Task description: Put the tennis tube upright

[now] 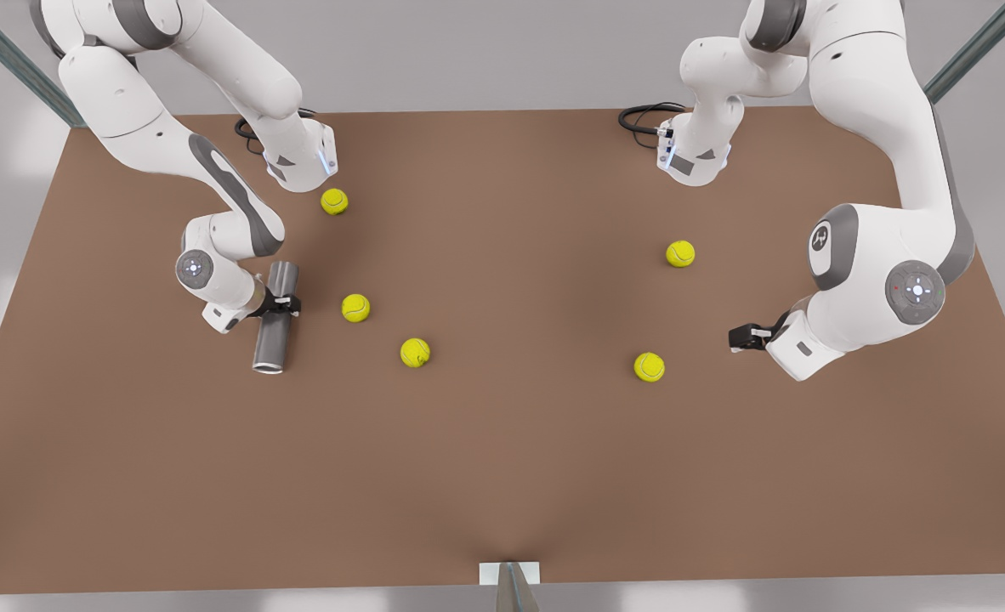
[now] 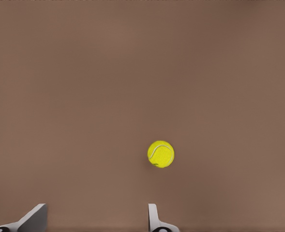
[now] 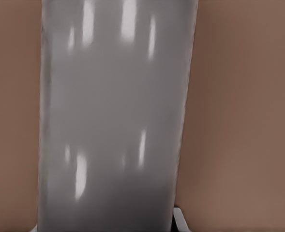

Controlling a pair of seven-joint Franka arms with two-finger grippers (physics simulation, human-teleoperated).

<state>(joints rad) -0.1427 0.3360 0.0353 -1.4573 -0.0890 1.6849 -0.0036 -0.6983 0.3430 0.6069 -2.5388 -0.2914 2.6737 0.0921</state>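
Right gripper [image 1: 280, 306] sits on the front view's left, clamped across the tube [image 1: 275, 321] at about mid-length; the right wrist view has the grey tube [image 3: 115, 121] close against the camera, with one fingertip [image 3: 180, 220] just showing beside it. The tube is near the table [image 1: 502, 476], lying roughly flat along it or only slightly lifted; hard to tell from this angle whether it touches. Its silvery rim end points toward the front view's bottom. Left gripper [image 1: 745, 337] waits on the front view's right, fingers [image 2: 154, 217] spread apart and holding nothing, with a ball [image 2: 160, 153] on the table ahead of it. Four other balls lie scattered, none touching the tube; the nearest ball [image 1: 355, 308] is just beside it. Progress: grasp looks done, tube not upright yet. Left to do: lift, rotate to vertical, set it down on one end, release.
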